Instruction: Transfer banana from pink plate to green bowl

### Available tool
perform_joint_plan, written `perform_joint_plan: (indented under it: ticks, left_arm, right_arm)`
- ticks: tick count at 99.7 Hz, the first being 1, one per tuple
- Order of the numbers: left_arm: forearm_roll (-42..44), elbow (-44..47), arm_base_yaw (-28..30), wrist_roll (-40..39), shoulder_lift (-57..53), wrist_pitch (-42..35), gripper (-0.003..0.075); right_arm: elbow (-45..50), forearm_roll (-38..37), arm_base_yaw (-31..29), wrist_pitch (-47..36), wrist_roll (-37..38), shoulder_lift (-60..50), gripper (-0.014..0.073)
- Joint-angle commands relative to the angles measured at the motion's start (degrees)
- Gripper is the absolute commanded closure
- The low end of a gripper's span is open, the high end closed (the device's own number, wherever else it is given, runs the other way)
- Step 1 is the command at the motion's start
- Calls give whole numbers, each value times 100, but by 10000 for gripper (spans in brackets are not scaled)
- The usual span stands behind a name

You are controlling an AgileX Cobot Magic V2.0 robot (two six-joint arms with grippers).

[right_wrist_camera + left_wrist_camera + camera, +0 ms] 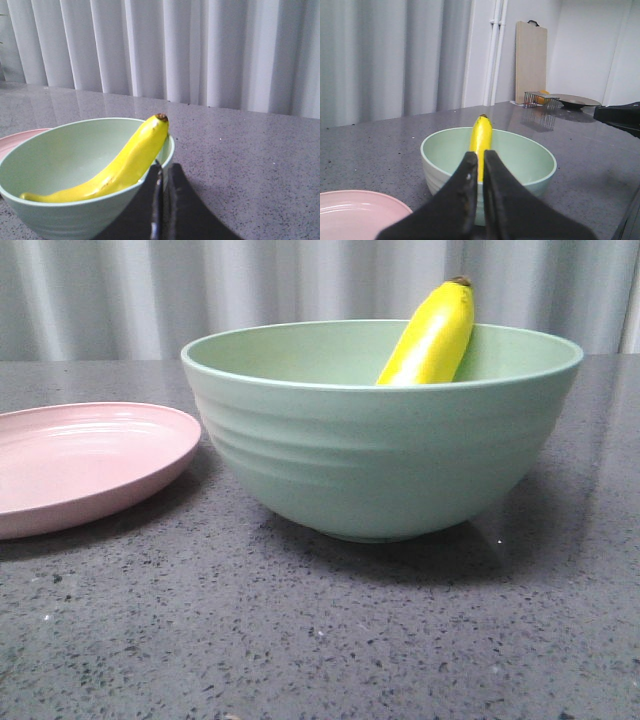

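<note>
The yellow banana (430, 335) lies inside the green bowl (380, 460), leaning on the far rim with its brown tip sticking up above it. The pink plate (80, 465) sits empty just left of the bowl. No gripper shows in the front view. In the left wrist view my left gripper (479, 156) is shut and empty, back from the bowl (530, 160), the banana (481, 145) and the plate (355, 210). My right gripper (162, 167) is shut and empty beside the bowl (60, 155), near the banana (125, 167).
The grey speckled table (320, 640) runs back to a white curtain (300, 280). In the left wrist view a wooden board (531, 60) leans on the far wall, with a wire rack (540, 100) and a dark dish (579, 102) near it. A dark arm part (620, 116) shows at the right edge.
</note>
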Motion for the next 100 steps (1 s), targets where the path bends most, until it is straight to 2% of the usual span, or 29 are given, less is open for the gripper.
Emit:
perform_joint_plan:
  ticks: [1,37,50,64,81,100]
  left_arm:
    - [-9,-147,-47,22,45,-362,741]
    - [34,-134,-26,22,45,-418,741]
    - [1085,-32,176,22,45,-554,741]
    - [1413,318,770,-3,45,-1000,741]
    - [1423,860,1896,-3,45,-1864,741]
    - [1423,1346,2856,-3,-121,-1914,741]
  right_arm:
    - [-110,-62,-30,-486,-50,42,665]
    - [-110,-62,-30,-486,-50,42,665]
    - [-110,-62,-30,-486,-50,42,665]
    - [-110,-62,-30,-486,-50,42,665]
    - [-110,-62,-30,-486,-50,42,665]
    - [-110,-62,-30,-486,-50,42,665]
